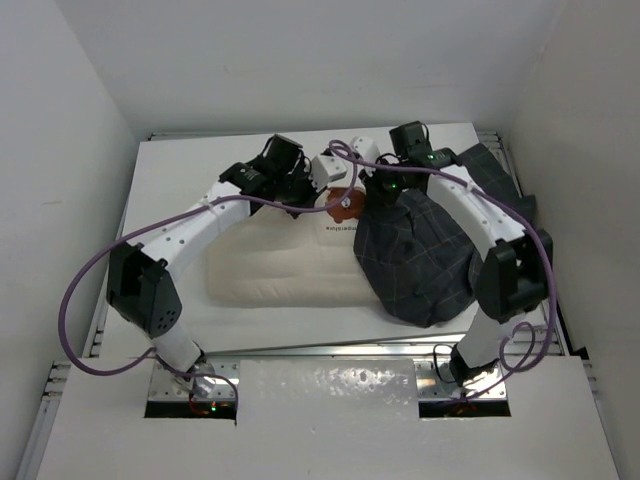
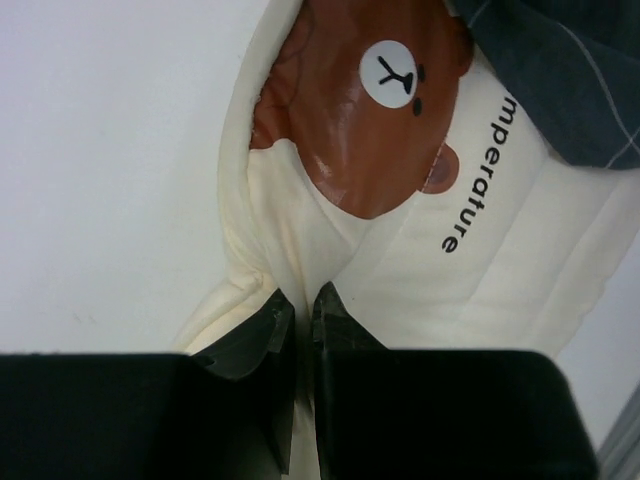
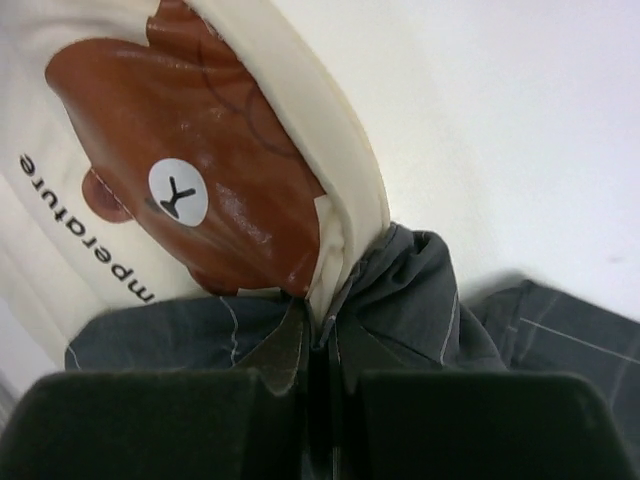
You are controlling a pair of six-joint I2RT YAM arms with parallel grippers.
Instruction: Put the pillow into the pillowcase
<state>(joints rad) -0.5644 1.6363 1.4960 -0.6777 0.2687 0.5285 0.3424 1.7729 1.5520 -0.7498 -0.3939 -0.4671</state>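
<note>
The pillow (image 1: 275,270) is held up by its far edge over the middle of the white table (image 1: 175,180), with its right end covered by the pillowcase (image 1: 415,260). On its cream face we see a brown bear print (image 2: 360,110) and read the letters "mperature" (image 2: 478,175); the grey cloth hides how the word begins. The left gripper (image 2: 300,305) is clenched on the pillow's edge. The right gripper (image 3: 315,335) pinches the pillowcase hem beside the bear.

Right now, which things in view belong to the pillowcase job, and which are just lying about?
Job: pillow; pillowcase; left pincer, shut on the pillow's edge; right pincer, shut on the pillowcase.
Just there: table; purple cables.
</note>
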